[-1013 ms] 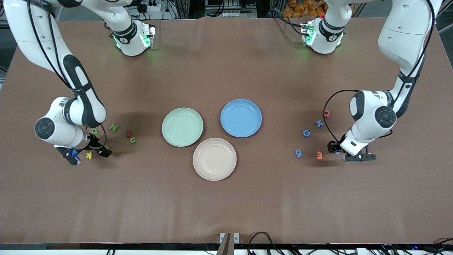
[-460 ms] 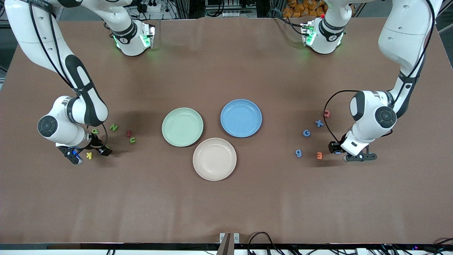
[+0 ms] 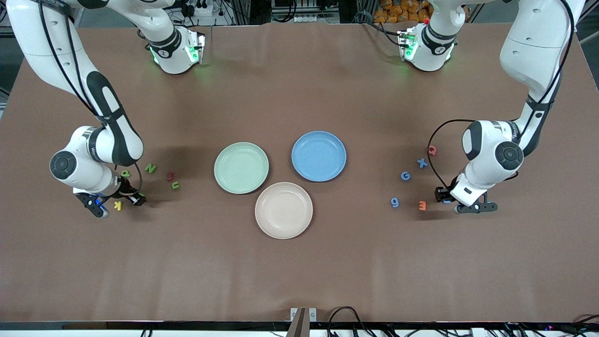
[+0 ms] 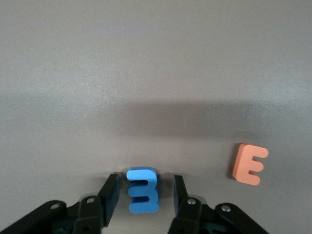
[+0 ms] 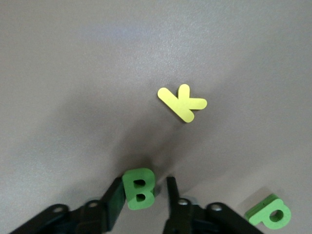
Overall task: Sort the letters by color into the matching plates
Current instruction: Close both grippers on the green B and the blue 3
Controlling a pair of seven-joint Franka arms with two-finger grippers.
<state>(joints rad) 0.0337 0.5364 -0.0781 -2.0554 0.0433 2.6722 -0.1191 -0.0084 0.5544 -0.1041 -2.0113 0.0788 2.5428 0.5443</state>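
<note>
At the left arm's end of the brown desk (image 3: 299, 271), the left gripper (image 4: 142, 194) is down at the surface, its black fingers (image 4: 110, 191) straddling a chunky blue toy letter (image 4: 143, 190) with narrow gaps at both sides, beside an orange E (image 4: 249, 164). At the right arm's end, the right gripper (image 5: 143, 190) has one finger touching a green B (image 5: 139, 188), the other just apart, near a yellow K (image 5: 182, 103) and a green P (image 5: 269, 212). The pale mint green plate (image 3: 241, 167) and the medium blue plate (image 3: 318, 156) sit mid-desk, both bare.
</note>
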